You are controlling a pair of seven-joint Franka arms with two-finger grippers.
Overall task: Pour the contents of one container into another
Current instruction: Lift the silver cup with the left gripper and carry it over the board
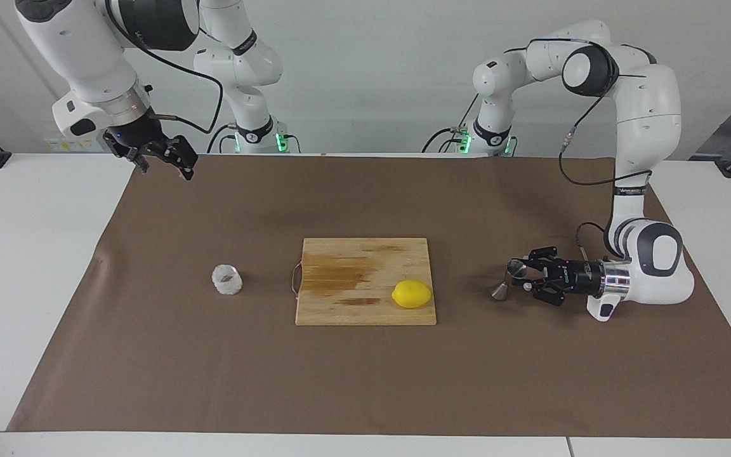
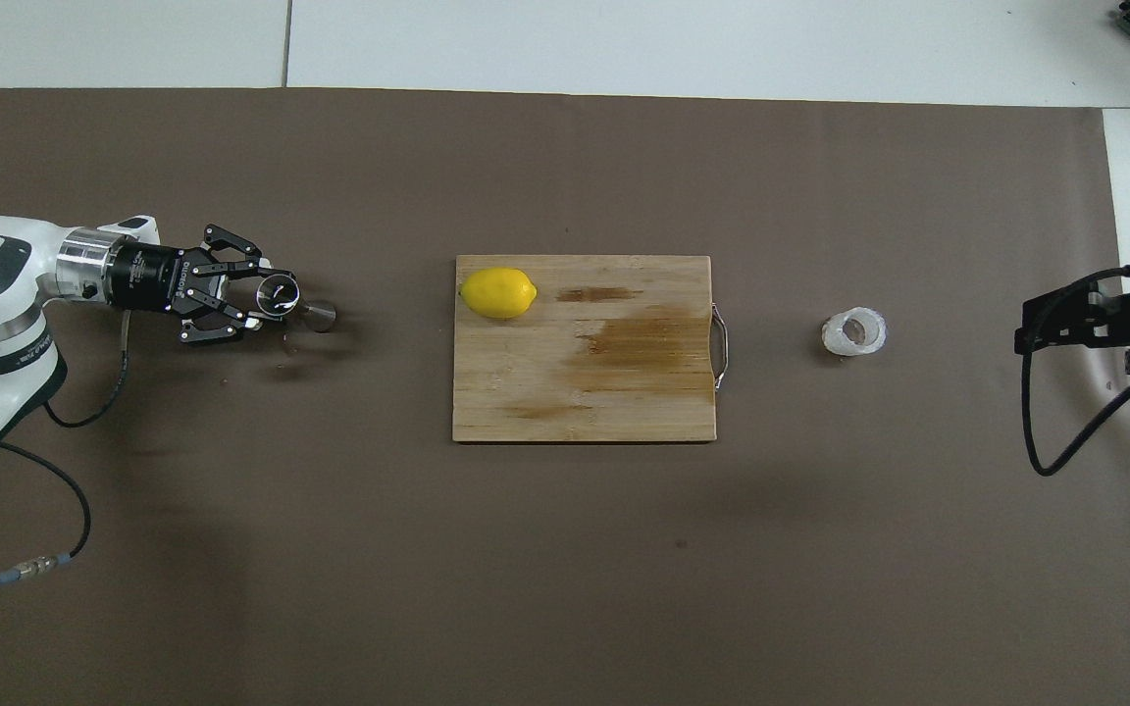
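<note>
A small shiny steel jigger (image 1: 507, 280) (image 2: 302, 308) hangs tilted just over the brown mat at the left arm's end of the table, and my left gripper (image 1: 521, 277) (image 2: 266, 299) is shut on it, reaching in sideways and low. The knobbly clear glass cup (image 1: 227, 280) (image 2: 853, 332) stands upright on the mat toward the right arm's end, with nothing touching it. My right gripper (image 1: 162, 160) (image 2: 1065, 324) waits open and empty, raised high over the mat's edge at its own end.
A wooden cutting board (image 1: 365, 254) (image 2: 624, 412) with a metal handle lies mid-table between jigger and cup. A yellow lemon (image 1: 412, 294) (image 2: 497, 293) rests on its corner toward the jigger. The brown mat (image 1: 365, 381) covers most of the white table.
</note>
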